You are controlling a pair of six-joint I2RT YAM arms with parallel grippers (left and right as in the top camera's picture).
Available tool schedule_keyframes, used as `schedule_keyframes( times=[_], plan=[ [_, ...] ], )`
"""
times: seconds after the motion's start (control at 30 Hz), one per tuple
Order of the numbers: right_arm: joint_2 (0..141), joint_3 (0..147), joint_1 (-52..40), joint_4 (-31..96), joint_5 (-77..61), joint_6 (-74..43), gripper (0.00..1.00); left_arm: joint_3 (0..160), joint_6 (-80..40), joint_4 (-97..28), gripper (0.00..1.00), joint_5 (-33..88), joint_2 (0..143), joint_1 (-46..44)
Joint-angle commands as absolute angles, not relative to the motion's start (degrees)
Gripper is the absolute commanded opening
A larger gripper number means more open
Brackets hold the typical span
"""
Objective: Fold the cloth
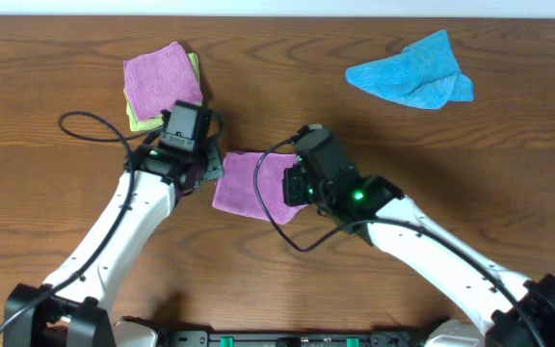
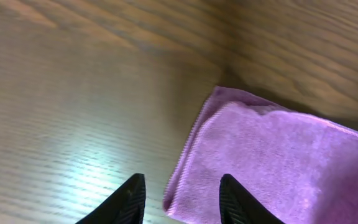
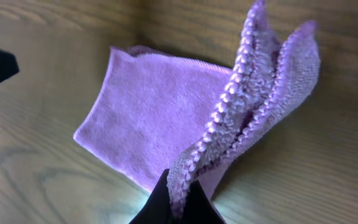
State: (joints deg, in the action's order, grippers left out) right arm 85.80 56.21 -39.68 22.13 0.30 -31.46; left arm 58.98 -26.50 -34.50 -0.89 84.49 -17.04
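A purple cloth (image 1: pixel 247 185) lies on the wooden table between my two arms. My right gripper (image 3: pixel 180 198) is shut on the cloth's right edge (image 3: pixel 253 93) and holds that doubled edge lifted above the flat part (image 3: pixel 154 118). In the overhead view the right gripper (image 1: pixel 297 183) sits over the cloth's right side. My left gripper (image 2: pixel 180 200) is open, its fingers straddling the cloth's left corner (image 2: pixel 191 193) well above the table. In the overhead view it (image 1: pixel 208 170) is at the cloth's left edge.
A folded pink cloth (image 1: pixel 162 77) lies on a yellow-green cloth (image 1: pixel 141 121) at the back left, just behind my left wrist. A crumpled blue cloth (image 1: pixel 412 75) lies at the back right. Cables loop beside both arms.
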Motion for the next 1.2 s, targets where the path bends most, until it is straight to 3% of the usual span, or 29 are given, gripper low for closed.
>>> schedule_keyframes(
  times=[0.0,0.23,1.17],
  plan=[
    [86.94,57.41,-41.17,20.18,5.76,-34.2,0.02,60.2,-24.18,-35.42,0.38,-1.87,83.0,-16.47],
    [91.81,57.41,-42.85,12.32,8.14,-37.39,0.02,60.2,-23.62,-36.77,0.38,-1.87,82.89,-16.47],
    [100.86,57.41,-53.52,1.23,7.22,-47.79,0.02,60.2,-20.71,-37.08,0.38,-1.93,82.91,-16.47]
  ],
)
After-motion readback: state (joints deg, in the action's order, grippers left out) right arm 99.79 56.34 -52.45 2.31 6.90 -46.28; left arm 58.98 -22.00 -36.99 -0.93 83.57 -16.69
